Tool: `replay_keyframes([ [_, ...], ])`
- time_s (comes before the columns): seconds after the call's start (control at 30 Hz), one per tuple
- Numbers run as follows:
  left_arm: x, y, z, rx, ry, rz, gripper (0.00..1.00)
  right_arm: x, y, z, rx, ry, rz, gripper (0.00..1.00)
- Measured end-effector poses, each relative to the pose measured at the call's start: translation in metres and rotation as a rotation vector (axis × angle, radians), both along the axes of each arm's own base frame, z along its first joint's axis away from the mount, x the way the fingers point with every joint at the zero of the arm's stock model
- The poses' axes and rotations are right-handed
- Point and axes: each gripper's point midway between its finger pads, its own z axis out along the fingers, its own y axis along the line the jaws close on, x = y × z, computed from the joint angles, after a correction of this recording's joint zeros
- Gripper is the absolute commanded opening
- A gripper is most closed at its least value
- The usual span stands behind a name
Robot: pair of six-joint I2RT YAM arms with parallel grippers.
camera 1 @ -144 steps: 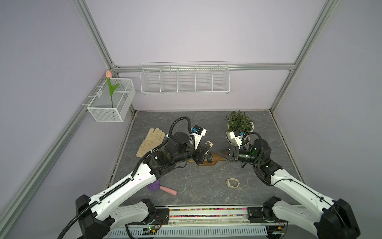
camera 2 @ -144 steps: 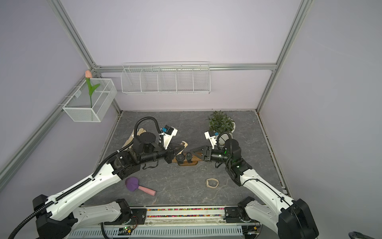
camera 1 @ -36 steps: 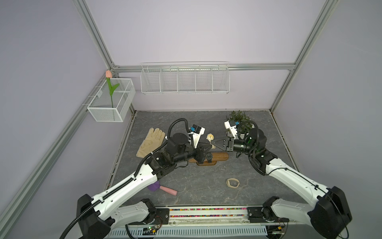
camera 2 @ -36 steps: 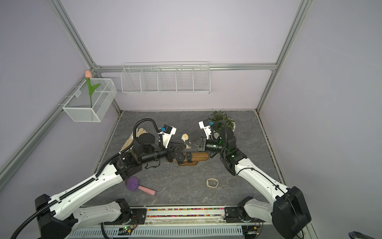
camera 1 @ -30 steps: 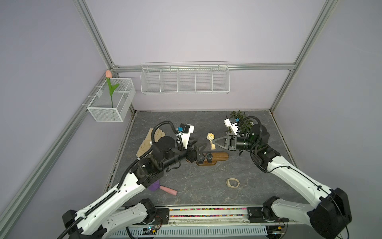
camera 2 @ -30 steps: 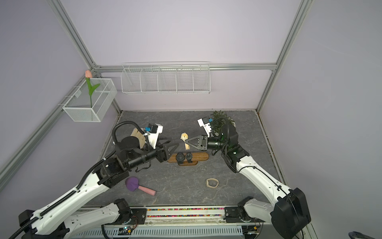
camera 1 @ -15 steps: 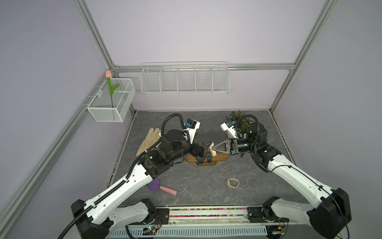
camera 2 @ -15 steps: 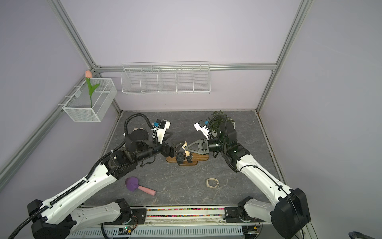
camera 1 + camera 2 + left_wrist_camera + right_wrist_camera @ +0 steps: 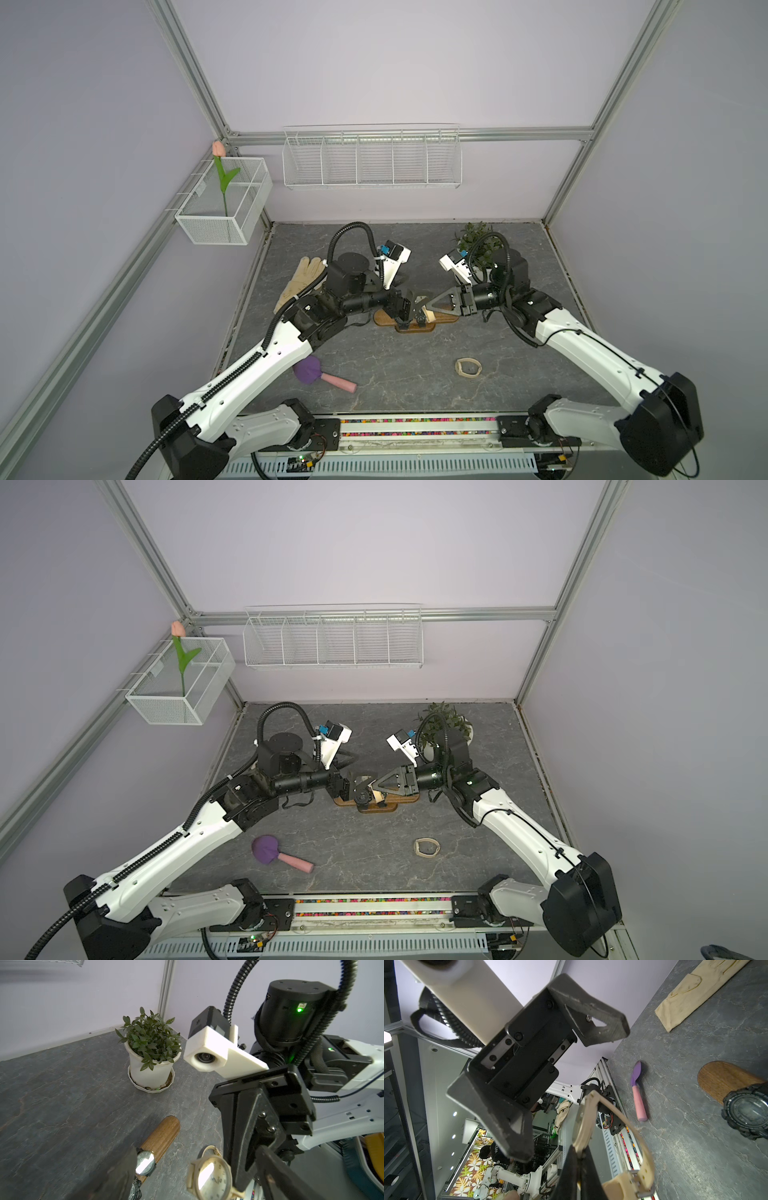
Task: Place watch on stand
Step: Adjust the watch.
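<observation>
**A:** What did we find held up?

**B:** A cream round-faced wristwatch (image 9: pixel 211 1177) hung in the air. Its strap was pinched next to the case by the right pincer (image 9: pixel 578 1153), whose black jaws were pressed together on it.

**A:** And the other arm?

**B:** The left pincer (image 9: pixel 574 1091) faced it with jaws spread wide, one on each side of the watch. We saw neither jaw touching it.

**A:** What sat beneath?

**B:** The long brown wooden stand with rounded ends (image 9: pixel 164 1136) sat on the grey stone-patterned table (image 9: pixel 62 1095), just below and beside the held watch. We noted two others wrapped round its bar: a chunky black digital watch (image 9: pixel 747 1111) and a dark-strapped watch with a shiny round face (image 9: pixel 145 1162). The cream watch was not on the bar.
</observation>
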Motion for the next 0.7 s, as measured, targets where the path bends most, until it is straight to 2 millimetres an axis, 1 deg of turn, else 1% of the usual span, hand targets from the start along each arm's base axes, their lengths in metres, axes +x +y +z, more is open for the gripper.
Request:
replay_keyframes([
  [0.1, -0.001, -0.001, 0.001, -0.022, 0.024, -0.047, 0.89, -0.002, 0.000, 0.001, 0.005, 0.000, 0.015, 0.07],
  [0.23, -0.006, -0.006, -0.005, -0.029, 0.063, -0.107, 0.88, -0.006, -0.001, 0.002, 0.012, 0.004, 0.035, 0.07],
  [0.37, -0.012, -0.015, -0.011, -0.040, 0.109, -0.168, 0.84, -0.007, 0.000, 0.003, 0.023, 0.005, 0.048, 0.07],
  [0.53, -0.019, -0.022, -0.015, -0.055, 0.153, -0.235, 0.68, -0.004, 0.003, 0.001, 0.026, 0.017, 0.052, 0.07],
  [0.6, -0.022, -0.023, -0.016, -0.056, 0.165, -0.253, 0.57, -0.003, 0.003, 0.001, 0.027, 0.018, 0.051, 0.07],
  [0.7, -0.024, -0.023, -0.016, -0.059, 0.170, -0.265, 0.43, -0.002, 0.003, 0.001, 0.029, 0.020, 0.052, 0.07],
])
